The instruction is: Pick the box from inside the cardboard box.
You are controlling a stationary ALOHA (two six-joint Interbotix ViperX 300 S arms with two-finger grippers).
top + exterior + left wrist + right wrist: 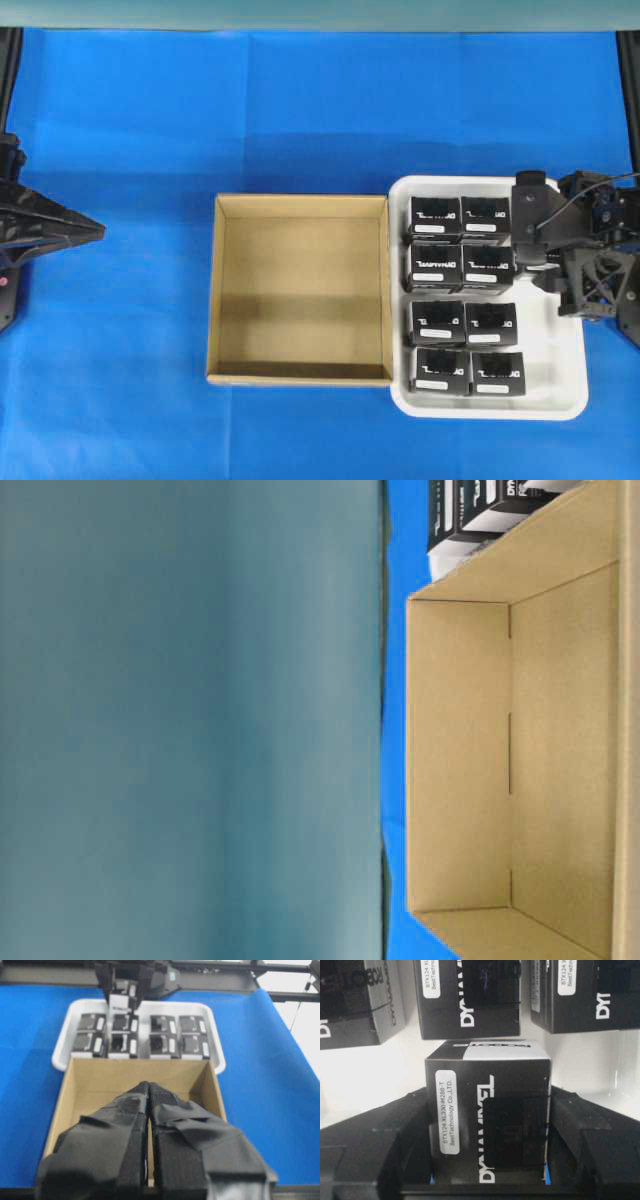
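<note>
Eight black boxes (462, 290) fill a white tray (570, 370) on blue cloth (120, 400).

Matt brown corrugated cardboard box (300, 290) beside a smooth, glossy white plastic tray (570, 380); black boxes (487, 1115) of printed card with slight sheen; creased blue cloth covers the surface (300, 110); fingers (120, 1135) wrapped in rough black tape

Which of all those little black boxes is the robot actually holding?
The black box clamped in the right gripper, above the white tray's far end. The eight others sit in the tray untouched.
</note>
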